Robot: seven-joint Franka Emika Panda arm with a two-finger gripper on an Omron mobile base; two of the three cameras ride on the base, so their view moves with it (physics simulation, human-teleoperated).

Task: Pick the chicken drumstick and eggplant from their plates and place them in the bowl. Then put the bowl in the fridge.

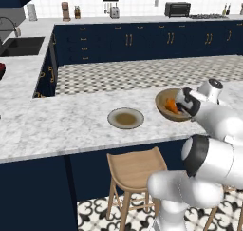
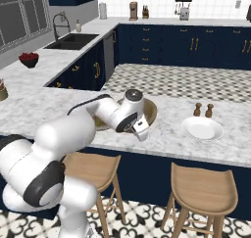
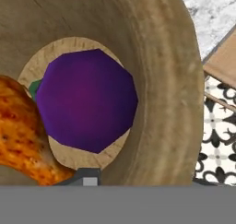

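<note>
The light-brown wooden bowl (image 1: 160,104) stands on the marble counter near its front edge. At the bowl's bottom lies the purple eggplant (image 3: 87,105), with the orange-brown chicken drumstick (image 3: 23,135) against it on the left. The drumstick (image 1: 171,105) also peeks over the rim from the left base camera. My gripper (image 3: 145,179) sits at the bowl's near wall (image 3: 156,57), one fingertip (image 3: 90,177) inside and the other outside, shut on that wall. The grey plate (image 1: 114,117) with a brownish centre lies left of the bowl. To the right of the bowl (image 2: 151,112), the white plate (image 2: 188,127) holds nothing.
Two small brown shakers (image 2: 203,109) stand just behind the white plate. Wooden stools (image 1: 135,170) are tucked under the counter's front edge. A sink (image 2: 73,41) and a dark bowl of red fruit (image 2: 29,59) are on the far left counter.
</note>
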